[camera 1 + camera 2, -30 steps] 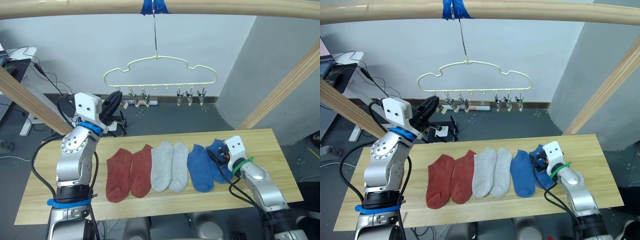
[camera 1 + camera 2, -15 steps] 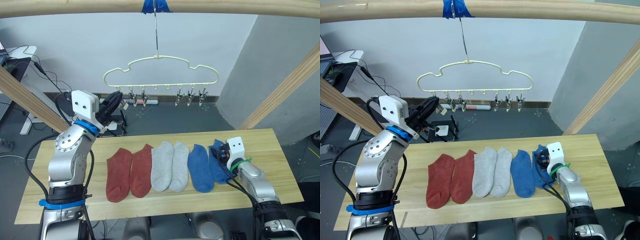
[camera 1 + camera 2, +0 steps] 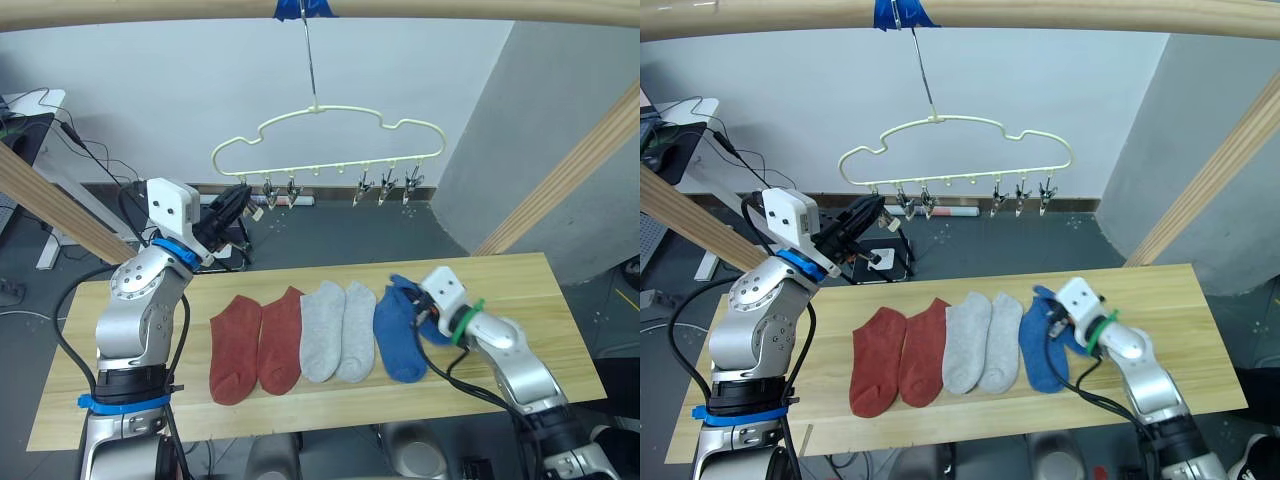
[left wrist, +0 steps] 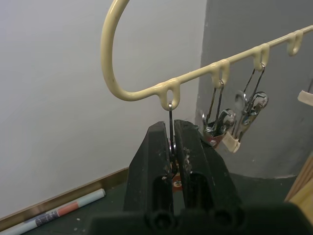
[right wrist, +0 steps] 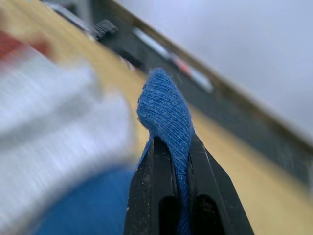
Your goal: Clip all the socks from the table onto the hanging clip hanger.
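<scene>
Right wrist view: right gripper (image 5: 171,147) pinched on ribbed-knit blue sock (image 5: 165,105), fold bunched above plank table (image 3: 300,395). Left gripper (image 4: 172,142) clamped on leftmost metal clip (image 4: 170,120) of wavy pale-yellow wire clip hanger (image 3: 325,135), hung over table.

Left end effector (image 4: 172,147) raised, fingers pinched together; right end effector (image 5: 179,156) low, fingers closed tight.

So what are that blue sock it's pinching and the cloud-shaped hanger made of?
The blue sock looks like soft knit fabric: fine ribbed loops show where it folds between the right gripper fingers. The clip hanger seems to be thin wire with a glossy pale-yellow coating, likely plastic or paint; its small clips look like shiny metal.
</scene>
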You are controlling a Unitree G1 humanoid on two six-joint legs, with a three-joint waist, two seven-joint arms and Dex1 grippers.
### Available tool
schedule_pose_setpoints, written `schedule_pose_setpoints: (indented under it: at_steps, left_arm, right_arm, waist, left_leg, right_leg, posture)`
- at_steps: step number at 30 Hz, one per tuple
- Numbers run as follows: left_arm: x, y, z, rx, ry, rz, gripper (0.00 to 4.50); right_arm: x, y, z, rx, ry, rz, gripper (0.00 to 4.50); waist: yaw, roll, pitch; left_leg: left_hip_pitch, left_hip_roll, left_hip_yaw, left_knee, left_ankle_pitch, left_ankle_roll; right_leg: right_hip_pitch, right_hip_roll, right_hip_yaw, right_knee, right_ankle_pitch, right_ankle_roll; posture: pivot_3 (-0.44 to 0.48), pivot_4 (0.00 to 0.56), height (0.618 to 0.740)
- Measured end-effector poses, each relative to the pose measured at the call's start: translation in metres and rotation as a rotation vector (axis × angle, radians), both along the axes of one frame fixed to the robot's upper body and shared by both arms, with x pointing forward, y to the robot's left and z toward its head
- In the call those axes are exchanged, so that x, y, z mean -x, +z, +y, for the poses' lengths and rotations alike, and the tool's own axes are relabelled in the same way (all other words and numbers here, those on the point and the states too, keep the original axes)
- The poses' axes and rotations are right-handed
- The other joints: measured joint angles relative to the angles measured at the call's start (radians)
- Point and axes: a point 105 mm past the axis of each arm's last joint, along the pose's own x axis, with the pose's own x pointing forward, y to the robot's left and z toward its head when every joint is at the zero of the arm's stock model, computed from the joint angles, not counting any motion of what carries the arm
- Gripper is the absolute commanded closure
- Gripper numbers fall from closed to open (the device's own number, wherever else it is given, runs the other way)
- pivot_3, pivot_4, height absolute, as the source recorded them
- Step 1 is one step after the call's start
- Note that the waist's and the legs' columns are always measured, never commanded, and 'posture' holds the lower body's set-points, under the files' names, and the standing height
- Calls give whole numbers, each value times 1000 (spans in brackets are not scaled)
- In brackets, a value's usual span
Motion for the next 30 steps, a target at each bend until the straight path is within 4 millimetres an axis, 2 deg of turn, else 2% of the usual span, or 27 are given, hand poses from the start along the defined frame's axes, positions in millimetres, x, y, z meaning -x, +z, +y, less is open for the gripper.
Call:
schedule_pose_setpoints:
  at_steps: [2, 6, 9, 15, 19, 30]
  left_arm:
    - [0, 3, 0, 0, -7, -5, 4500]
    - [0, 4, -3, 5, -29, 5, 4500]
    - [1, 4, -5, 11, -40, 10, 4500]
    - [2, 4, -6, 11, -46, 18, 4500]
    - [3, 4, -7, 11, -49, 20, 4500]
    - [6, 1, -7, 17, -54, 26, 4500]
  right_arm:
    - [-4, 17, 23, -14, 70, -47, 4480]
    - [-11, 37, 72, -62, 166, -85, 4480]
    - [-16, 38, 101, -91, 188, -70, 4480]
    - [-26, 33, 142, -136, 182, -19, 4480]
    - [-26, 40, 156, -149, 215, -18, 4480]
    - [-36, 52, 155, -173, 235, 2, 4480]
  waist:
    - [0, 0, 0]
    - [0, -1, 0]
    - [0, 0, 0]
    - [-1, -1, 0]
    - [0, -1, 0]
    - [-3, -1, 0]
  left_leg:
    - [-9, 0, 0, 2, 1, -2]
    - [-12, 0, -2, 1, 2, -3]
    - [-14, 0, -3, 1, 2, -3]
    - [-14, -1, -3, 1, 2, -3]
    - [-15, -1, -3, 1, 2, -3]
    - [-15, -1, -3, 1, 2, -3]
  right_leg:
    - [-9, -1, 0, 2, 1, -1]
    - [-12, -1, -2, 2, 2, -2]
    - [-13, -2, -3, 1, 2, -2]
    - [-15, -3, -4, 3, 2, -3]
    - [-15, -3, -4, 3, 2, -3]
    - [-16, -3, -4, 4, 3, -3]
  posture:
    - [-150, 302, 733]
    - [-153, 298, 733]
    - [-149, 290, 733]
    - [-138, 283, 733]
    - [-136, 282, 733]
    - [-131, 280, 733]
